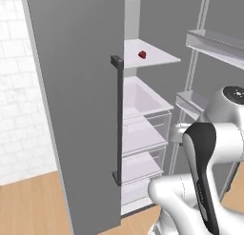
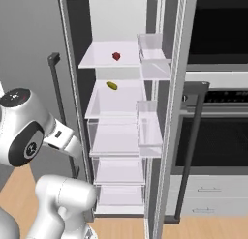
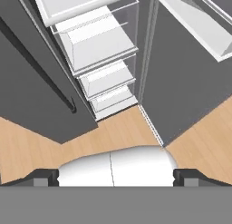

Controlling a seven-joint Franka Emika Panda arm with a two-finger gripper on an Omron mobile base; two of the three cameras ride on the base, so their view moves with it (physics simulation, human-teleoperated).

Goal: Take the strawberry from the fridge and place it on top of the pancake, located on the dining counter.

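Two fruits sit inside the tall grey two-door fridge (image 2: 72, 88): the tiny bright red strawberry (image 2: 116, 56) on the upper white shelf (image 2: 97, 59), and a small yellow fruit (image 2: 112, 85) on the shelf just below it. From the left base view the strawberry (image 1: 142, 54) lies at about one o'clock, past the long dark vertical bar handle (image 1: 117, 120) of the nearer door, which stands partly across the opening. The right door is swung wide, its clear bins hanging on the inside.

The white arm's two-finger gripper (image 3: 116, 177) hangs low, its small dark fingertips (image 3: 41, 178) spread wide apart with nothing between them. In the hand view it looks down at the wooden floor (image 3: 118, 132) and the clear lower drawers (image 3: 97, 41) at twelve o'clock, so the hand is well apart from the berry and well beneath its shelf.

My guess is the reach has hardly begun. Rising from down there, the forearm could clip the edge of the left door or its handle, or catch a shelf lip. The berry is very small, so a slightly off approach could nudge it toward the back or close on air. Drifting low might also bring the fingers onto the yellow fruit instead.
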